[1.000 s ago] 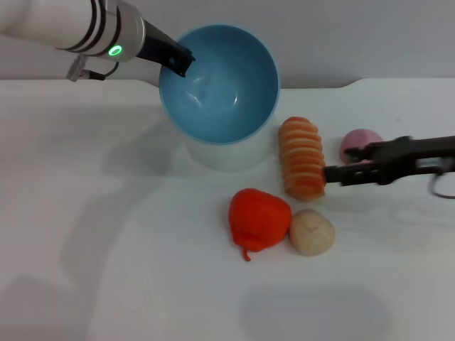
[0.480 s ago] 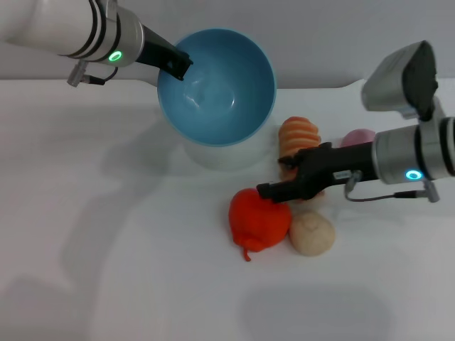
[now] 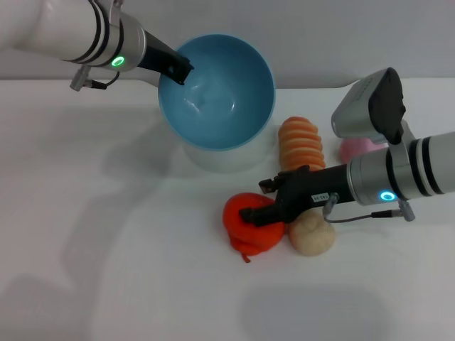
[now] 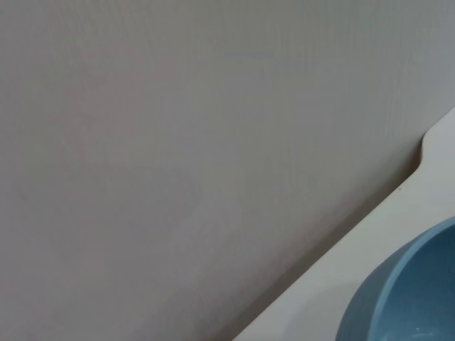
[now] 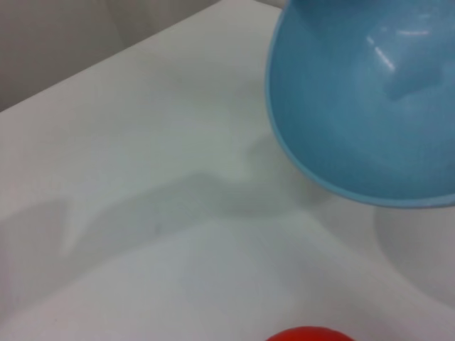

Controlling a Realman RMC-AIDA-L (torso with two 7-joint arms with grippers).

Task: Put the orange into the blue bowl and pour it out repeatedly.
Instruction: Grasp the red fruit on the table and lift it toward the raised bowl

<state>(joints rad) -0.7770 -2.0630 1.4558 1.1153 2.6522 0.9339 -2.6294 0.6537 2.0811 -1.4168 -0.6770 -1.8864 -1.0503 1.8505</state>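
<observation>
On the white surface, your orange sits just left of the beige ball, touching it, with the ribbed orange-and-cream roll behind both. Your right gripper reaches in from the right and lies low over the orange; its dark fingers press against the fruit's top, one at the front and one toward the back, still open (the orange looks squashed under them). It rests on the surface, not lifted. The right wrist view catches only a red sliver of the orange at the frame edge.

Your left gripper holds the blue bowl by its left rim, fingers clamped over the wall. The bowl is raised off the surface and tilted, mouth facing forward toward the camera, nothing inside. A pink dome sits behind the right arm, partly hidden.
</observation>
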